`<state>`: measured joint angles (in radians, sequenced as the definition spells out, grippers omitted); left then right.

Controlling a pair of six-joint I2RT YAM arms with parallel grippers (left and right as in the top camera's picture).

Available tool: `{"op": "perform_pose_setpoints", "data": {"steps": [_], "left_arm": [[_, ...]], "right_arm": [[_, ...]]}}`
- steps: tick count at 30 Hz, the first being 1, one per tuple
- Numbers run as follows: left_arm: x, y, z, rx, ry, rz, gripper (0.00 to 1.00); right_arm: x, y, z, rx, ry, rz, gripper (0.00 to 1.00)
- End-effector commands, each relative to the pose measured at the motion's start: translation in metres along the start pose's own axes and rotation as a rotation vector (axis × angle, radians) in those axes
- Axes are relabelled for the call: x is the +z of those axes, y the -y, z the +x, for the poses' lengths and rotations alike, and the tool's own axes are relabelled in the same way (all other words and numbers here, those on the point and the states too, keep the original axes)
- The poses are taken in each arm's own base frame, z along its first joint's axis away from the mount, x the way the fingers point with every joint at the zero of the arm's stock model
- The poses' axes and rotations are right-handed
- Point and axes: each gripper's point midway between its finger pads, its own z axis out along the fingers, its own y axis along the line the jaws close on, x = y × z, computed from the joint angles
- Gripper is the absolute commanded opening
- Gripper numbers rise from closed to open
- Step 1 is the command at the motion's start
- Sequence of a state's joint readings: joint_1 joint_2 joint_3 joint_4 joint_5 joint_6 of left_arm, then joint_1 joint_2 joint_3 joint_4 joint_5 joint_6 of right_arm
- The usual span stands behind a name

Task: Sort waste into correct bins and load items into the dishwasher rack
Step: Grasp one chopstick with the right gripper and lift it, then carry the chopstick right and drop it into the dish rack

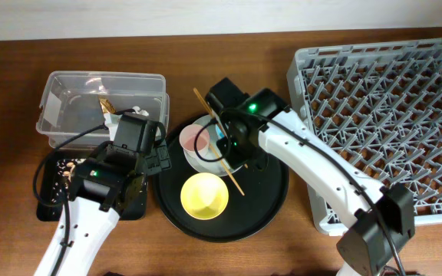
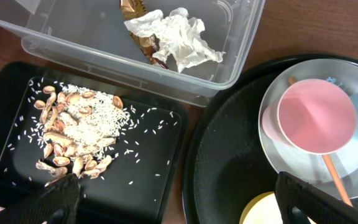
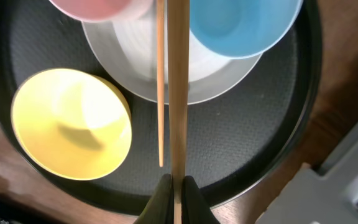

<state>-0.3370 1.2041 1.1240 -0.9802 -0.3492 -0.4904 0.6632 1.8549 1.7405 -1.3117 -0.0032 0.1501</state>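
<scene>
Round black tray (image 1: 263,195), wooden table (image 1: 206,61)

Right gripper (image 3: 174,186): near edge, fingers pinched on one of the chopsticks (image 3: 178,93); the other lies just left (ends short of the fingertips).
Round black tray (image 3: 253,130): holds yellow bowl (image 3: 70,124), left; pale plate (image 3: 210,78), far, bearing pink cup (image 3: 98,7) and blue cup (image 3: 241,25).
Grey rack (image 3: 334,186): near right corner.

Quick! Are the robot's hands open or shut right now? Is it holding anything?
Left gripper: open, holding nothing.
Right gripper: shut on a wooden chopstick.
</scene>
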Motion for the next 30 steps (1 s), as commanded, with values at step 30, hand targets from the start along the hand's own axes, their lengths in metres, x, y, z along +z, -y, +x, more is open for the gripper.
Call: {"op": "perform_pose_setpoints", "data": {"steps": [30], "left_arm": [[-0.006,-0.003,-0.007,-0.008,0.028,-0.004,0.99]], "right_arm": [[-0.006,0.228,0.072,0.532,-0.108,0.083,0.04]]}}
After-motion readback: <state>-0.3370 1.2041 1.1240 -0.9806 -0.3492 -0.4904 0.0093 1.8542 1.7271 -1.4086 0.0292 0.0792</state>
